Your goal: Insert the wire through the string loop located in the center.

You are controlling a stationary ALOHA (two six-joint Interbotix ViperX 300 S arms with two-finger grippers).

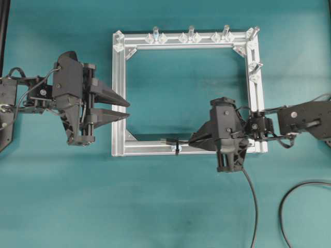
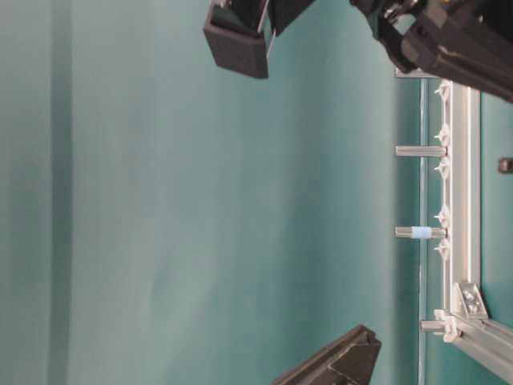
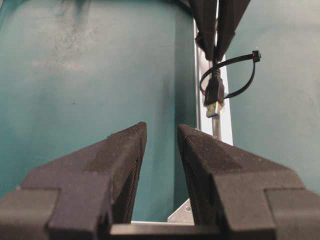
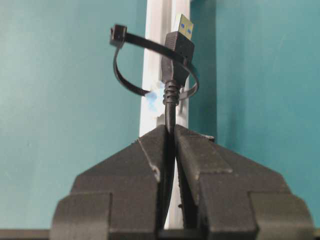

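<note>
Start with the teal desk (image 1: 62, 196), where the square aluminium frame (image 1: 119, 93) lies flat with both arms at its edges. Your left gripper (image 1: 124, 109) hangs over the frame's left bar with its fingers spread part-way and nothing between them, pointing across the opening toward the far side. Your right gripper (image 4: 169, 131) sits over the frame's near bar, its fingers pressed together on the wire (image 4: 170, 112), pinching the cable just behind the plug body. The rest of that black cable trails away behind the right arm toward the desk's near edge. From the right wrist view the plug tip (image 4: 183, 23) has already gone past the string loop (image 4: 122, 75), with the plug body lying inside the ring; the left wrist view agrees, showing the tip poking out on your left arm's side of the loop. The wire's long axis runs along the near bar, straight from the right gripper toward the left, so the move ahead is likely a push further along that line. The right gripper is the nearer one; the left stands well apart, placed to receive the tip.
</note>
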